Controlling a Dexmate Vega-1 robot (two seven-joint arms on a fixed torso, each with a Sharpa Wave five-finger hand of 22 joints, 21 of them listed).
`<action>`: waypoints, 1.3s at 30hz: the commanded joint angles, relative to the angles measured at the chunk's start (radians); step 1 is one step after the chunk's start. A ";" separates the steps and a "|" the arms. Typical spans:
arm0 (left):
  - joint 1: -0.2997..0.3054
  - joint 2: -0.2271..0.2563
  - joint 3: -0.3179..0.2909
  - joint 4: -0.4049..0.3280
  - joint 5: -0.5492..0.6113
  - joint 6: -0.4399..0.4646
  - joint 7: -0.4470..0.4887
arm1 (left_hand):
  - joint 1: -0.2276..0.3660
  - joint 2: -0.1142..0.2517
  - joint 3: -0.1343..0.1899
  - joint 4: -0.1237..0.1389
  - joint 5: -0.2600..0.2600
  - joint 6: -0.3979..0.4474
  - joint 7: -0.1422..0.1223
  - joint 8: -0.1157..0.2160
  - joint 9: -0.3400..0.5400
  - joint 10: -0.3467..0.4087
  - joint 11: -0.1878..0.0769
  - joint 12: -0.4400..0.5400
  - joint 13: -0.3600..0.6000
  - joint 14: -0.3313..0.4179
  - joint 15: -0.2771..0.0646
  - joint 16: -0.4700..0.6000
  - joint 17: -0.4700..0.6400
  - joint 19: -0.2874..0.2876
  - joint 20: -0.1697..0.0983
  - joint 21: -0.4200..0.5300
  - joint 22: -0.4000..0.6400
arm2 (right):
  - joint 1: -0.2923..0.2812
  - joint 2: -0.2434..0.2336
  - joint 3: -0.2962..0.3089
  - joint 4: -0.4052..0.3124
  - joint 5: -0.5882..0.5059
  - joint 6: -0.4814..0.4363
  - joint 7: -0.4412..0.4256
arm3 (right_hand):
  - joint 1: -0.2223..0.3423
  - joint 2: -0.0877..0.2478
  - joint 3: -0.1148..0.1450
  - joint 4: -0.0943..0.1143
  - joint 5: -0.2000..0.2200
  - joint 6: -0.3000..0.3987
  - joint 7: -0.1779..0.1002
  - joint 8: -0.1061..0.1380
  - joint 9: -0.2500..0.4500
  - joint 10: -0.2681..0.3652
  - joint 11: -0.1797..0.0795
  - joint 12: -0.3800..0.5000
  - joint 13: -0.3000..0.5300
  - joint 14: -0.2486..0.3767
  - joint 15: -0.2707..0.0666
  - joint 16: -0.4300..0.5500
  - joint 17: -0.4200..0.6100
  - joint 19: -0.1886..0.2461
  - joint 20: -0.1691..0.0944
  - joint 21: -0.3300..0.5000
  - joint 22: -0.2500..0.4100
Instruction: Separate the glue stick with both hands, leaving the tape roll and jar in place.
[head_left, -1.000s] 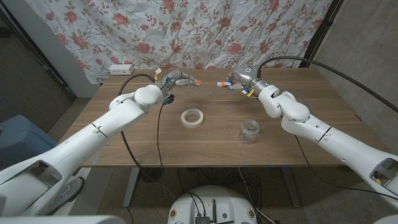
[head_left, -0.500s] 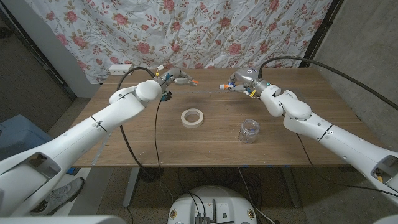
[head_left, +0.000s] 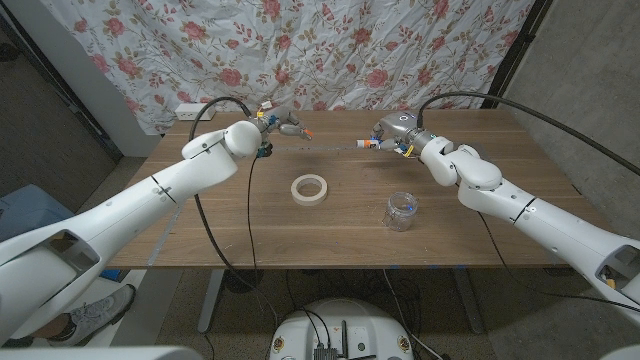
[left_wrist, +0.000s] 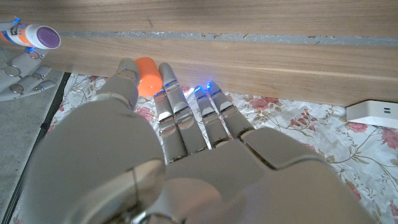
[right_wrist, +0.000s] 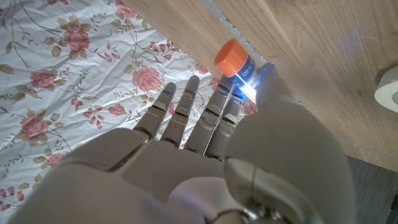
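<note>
Though blurred, blue label on glue stick (right_wrist: 239, 65), right robot hand (right_wrist: 249, 143) gripping.

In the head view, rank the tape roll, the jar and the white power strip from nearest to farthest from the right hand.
Measured from the right hand, which holds the glue stick body:
1. Jar, toward the table's near edge, below the right forearm.
2. Tape roll, mid-table, to the hand's left; close to the jar's distance.
3. White power strip, far-left table corner.

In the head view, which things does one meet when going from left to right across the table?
Power strip → left hand holding the orange cap → tape roll → glue stick body → right hand → glass jar.
</note>
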 joint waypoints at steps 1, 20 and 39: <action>-0.078 0.008 0.091 -0.001 0.155 0.074 -0.107 | 0.000 0.010 -0.005 -0.001 0.006 0.034 0.024 0.005 0.002 -0.001 -0.025 0.001 0.005 -0.006 -0.028 -0.002 0.002 -0.002 -0.004 0.003 0.002 | 0.009 0.001 -0.015 0.035 0.009 -0.005 0.007 | 0.007 0.017 -0.001 0.004 0.005 0.039 -0.036 0.007 0.004 -0.002 0.002 0.001 0.005 0.012 -0.125 0.000 0.001 0.010 -0.006 0.000 0.001; -0.122 0.002 0.189 -0.026 0.365 0.210 -0.245 | -0.006 0.007 -0.011 0.001 0.006 0.023 0.022 0.003 0.002 -0.017 -0.028 -0.002 0.006 -0.009 -0.032 -0.002 0.002 -0.013 -0.006 0.000 0.002 | 0.032 0.001 -0.043 0.107 0.044 0.042 0.008 | 0.007 0.016 -0.001 0.003 0.005 0.035 -0.036 0.003 0.004 -0.008 0.002 0.000 0.005 0.013 -0.127 0.000 0.004 0.014 -0.010 0.001 0.001; -0.086 0.006 0.205 -0.027 0.472 0.256 -0.305 | -0.013 0.009 -0.017 0.003 0.007 0.003 0.010 0.000 0.003 -0.038 -0.033 -0.004 0.006 -0.012 -0.030 -0.002 0.002 -0.017 -0.007 0.001 0.002 | 0.029 -0.003 -0.055 0.109 0.045 0.027 0.027 | 0.007 0.018 0.000 0.002 0.005 0.034 -0.036 0.001 0.005 -0.013 0.002 -0.001 0.005 0.013 -0.129 0.001 0.007 0.015 -0.012 0.001 0.002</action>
